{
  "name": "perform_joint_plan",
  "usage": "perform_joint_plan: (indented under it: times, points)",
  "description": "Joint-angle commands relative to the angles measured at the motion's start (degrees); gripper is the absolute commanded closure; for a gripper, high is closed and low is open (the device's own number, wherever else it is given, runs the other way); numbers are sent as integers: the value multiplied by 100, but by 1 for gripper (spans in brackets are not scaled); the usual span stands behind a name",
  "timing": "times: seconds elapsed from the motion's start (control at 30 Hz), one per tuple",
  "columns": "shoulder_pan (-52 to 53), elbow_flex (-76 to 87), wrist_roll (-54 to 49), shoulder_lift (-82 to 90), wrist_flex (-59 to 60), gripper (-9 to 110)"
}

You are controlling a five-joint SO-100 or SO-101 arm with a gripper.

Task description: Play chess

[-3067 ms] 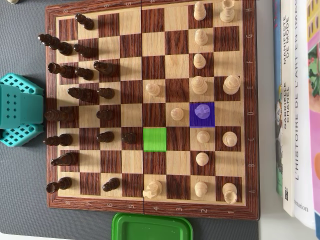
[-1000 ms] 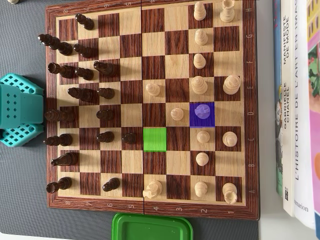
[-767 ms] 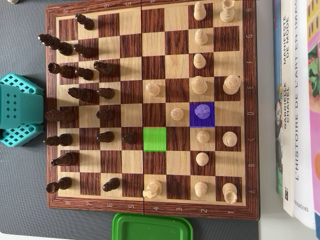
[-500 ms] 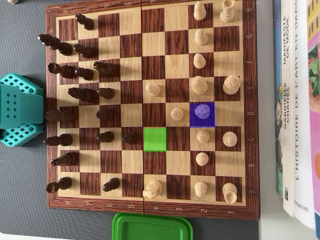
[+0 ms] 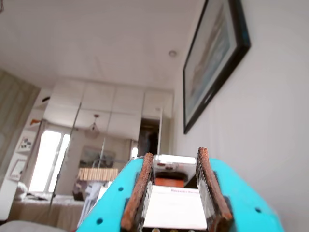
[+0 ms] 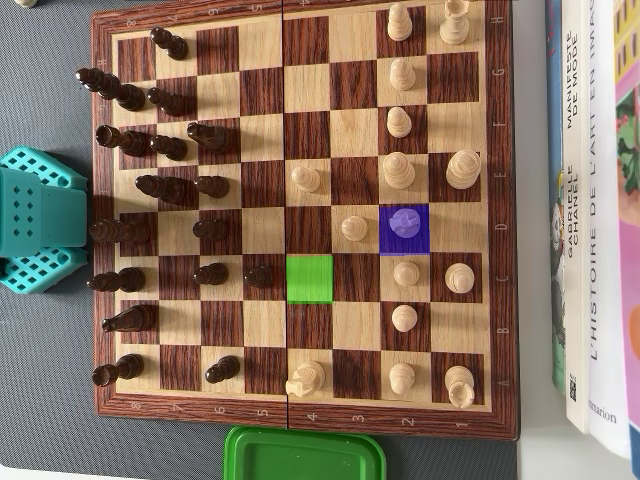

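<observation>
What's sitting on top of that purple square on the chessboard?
In the overhead view, one light wooden piece stands on the purple square, tinted purple itself. It looks bigger than a pawn. The patch of square directly beneath it is covered and cannot be seen.

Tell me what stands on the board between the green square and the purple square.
One light pawn, diagonally between green square and purple square, overhead view.

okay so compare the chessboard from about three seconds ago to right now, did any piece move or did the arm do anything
Nothing visibly changed. In the overhead view every piece sits on the same square of the chessboard, including the light piece on the purple square, and the green square is empty as before. The arm's teal part stays at the left edge.
</observation>
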Motion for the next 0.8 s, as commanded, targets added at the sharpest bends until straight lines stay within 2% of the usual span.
perform_joint_plan:
  times: [0.0,0.13,0.47,0.77]
  points:
    - [-9,-334,-26,-53,1424,88]
    - [-18,-413,-26,-44,2927,87]
    - [-18,-668,-26,-185,5256,88]
    - [-18,-2285,-18,-2224,8016,88]
